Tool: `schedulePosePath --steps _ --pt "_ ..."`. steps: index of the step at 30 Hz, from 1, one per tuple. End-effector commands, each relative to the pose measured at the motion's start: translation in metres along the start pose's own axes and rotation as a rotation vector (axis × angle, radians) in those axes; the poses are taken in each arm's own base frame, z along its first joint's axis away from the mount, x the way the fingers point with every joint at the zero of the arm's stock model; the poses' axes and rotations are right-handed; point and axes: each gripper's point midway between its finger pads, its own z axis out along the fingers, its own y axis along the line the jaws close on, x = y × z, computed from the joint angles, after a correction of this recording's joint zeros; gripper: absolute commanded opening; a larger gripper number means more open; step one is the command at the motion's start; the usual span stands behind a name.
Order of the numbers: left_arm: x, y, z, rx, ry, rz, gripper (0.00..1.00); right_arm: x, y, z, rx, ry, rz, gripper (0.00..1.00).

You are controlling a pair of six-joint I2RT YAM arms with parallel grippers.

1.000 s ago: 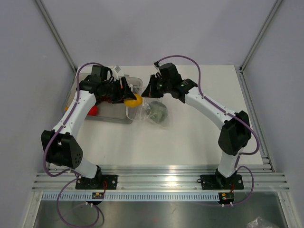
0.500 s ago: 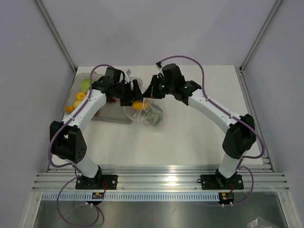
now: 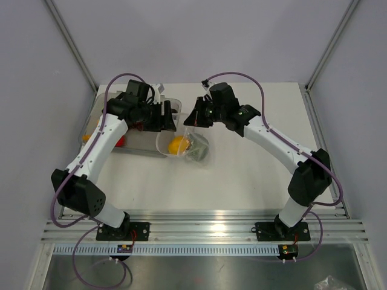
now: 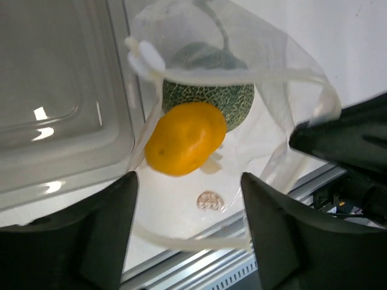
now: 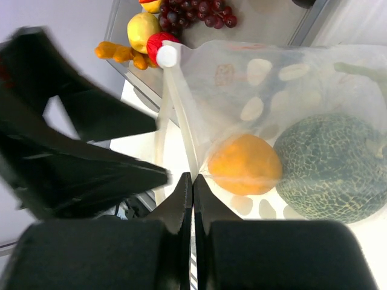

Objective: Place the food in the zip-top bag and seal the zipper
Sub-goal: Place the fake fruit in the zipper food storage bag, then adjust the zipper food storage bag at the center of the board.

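Observation:
The clear zip-top bag lies in the middle of the table with its mouth held up towards the left. My right gripper is shut on the mouth edge, pinching the whitish zipper. Inside the bag an orange rests against a green netted melon. My left gripper hangs open just above the mouth with nothing between its fingers. The near zipper strip runs across under it. In the top view my left gripper faces my right gripper over the orange.
A grey translucent tray stands left of the bag. It holds dark grapes, a yellow piece, a red piece and an orange carrot-like piece. The aluminium rail runs along the near edge.
My left gripper carried the orange from the tray to the bag mouth, opened and let it go. The orange now lies inside the bag. My right gripper kept its hold.

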Motion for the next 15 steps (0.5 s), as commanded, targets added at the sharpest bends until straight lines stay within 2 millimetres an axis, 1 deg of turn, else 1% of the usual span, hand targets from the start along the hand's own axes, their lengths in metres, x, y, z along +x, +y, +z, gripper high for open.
schedulePosePath --steps 1,2,3,4,5,6,7,8,9,10,12,13,14,15 --pt "-0.001 0.020 -0.043 -0.108 -0.071 0.062 0.66 -0.012 0.017 -0.013 -0.037 -0.066 -0.038 0.00" --pt "0.000 0.022 -0.051 -0.116 -0.087 0.061 0.63 -0.012 0.018 -0.015 -0.038 -0.067 -0.040 0.00" --pt "0.000 0.024 -0.054 -0.122 -0.093 0.055 0.50 -0.012 0.017 -0.016 -0.036 -0.067 -0.043 0.00" --pt "0.001 0.031 -0.057 -0.135 -0.098 0.038 0.46 -0.012 0.017 -0.016 -0.033 -0.068 -0.042 0.00" --pt "0.001 0.033 -0.061 -0.134 -0.106 0.029 0.40 -0.012 0.017 -0.018 -0.033 -0.071 -0.048 0.00" --pt "0.001 0.033 -0.061 -0.118 -0.106 0.019 0.28 -0.012 0.017 -0.018 -0.031 -0.073 -0.051 0.00" --pt "0.001 0.042 -0.062 -0.126 -0.110 -0.009 0.21 -0.012 0.017 -0.020 -0.028 -0.074 -0.053 0.00" --pt "-0.001 0.045 -0.063 -0.120 -0.124 -0.025 0.16 -0.013 0.017 -0.022 -0.024 -0.079 -0.056 0.00" --pt "-0.003 0.056 -0.064 -0.125 -0.133 -0.066 0.14 -0.013 0.016 -0.023 -0.016 -0.077 -0.062 0.00" --pt "-0.001 0.065 -0.062 -0.135 -0.132 -0.102 0.09 -0.014 0.017 -0.025 -0.017 -0.084 -0.065 0.00" --pt "-0.009 0.081 -0.058 -0.145 -0.171 -0.186 0.07 -0.013 0.016 -0.029 -0.013 -0.089 -0.072 0.00" --pt "-0.013 0.096 -0.057 -0.177 -0.187 -0.236 0.12 -0.013 0.017 -0.031 -0.018 -0.093 -0.077 0.00" --pt "-0.015 0.102 -0.055 -0.194 -0.191 -0.269 0.13 -0.014 0.018 -0.034 -0.019 -0.099 -0.078 0.00" --pt "-0.014 0.104 -0.047 -0.185 -0.166 -0.280 0.15 -0.013 0.016 -0.035 -0.014 -0.100 -0.080 0.00"
